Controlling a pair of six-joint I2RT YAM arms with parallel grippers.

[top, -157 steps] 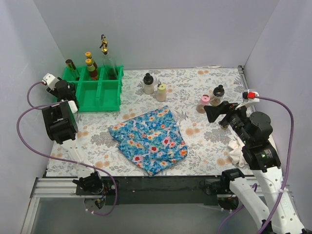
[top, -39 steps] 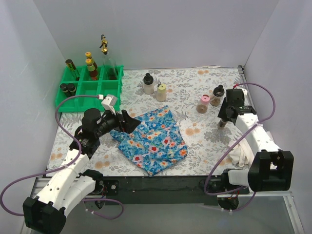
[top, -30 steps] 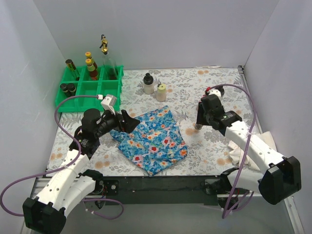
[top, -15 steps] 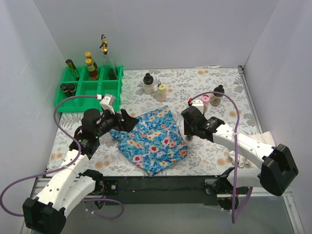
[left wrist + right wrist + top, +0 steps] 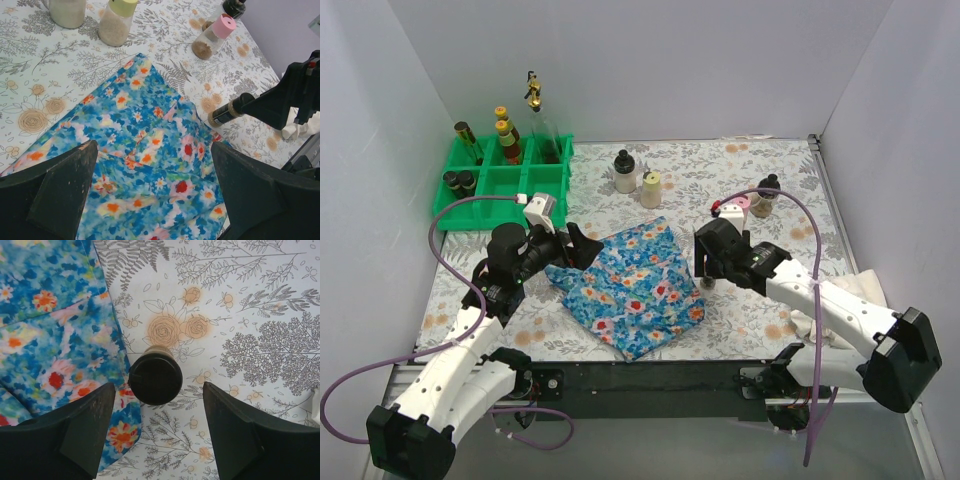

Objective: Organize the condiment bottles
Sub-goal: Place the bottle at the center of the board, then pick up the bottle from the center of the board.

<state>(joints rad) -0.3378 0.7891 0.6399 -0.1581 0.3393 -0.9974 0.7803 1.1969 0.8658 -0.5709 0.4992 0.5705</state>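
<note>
Standing on the table, a small dark jar with a black cap is just beside the right edge of the blue flower cloth. The right end effector hangs right over it. Its two fingers are spread wide, one on each side of the jar, and there is a gap on both sides, so they do not touch it. The left end effector is over the left part of the cloth, and its fingers are spread wide too, with nothing between them.

Behind the cloth stand a white bottle with a black cap and a cream bottle, close together. Farther right are a pink-lidded shaker and another black-capped jar. The green tray is in the far left corner. A tall clear bottle, a yellow-capped sauce and some dark bottles stand in it.
</note>
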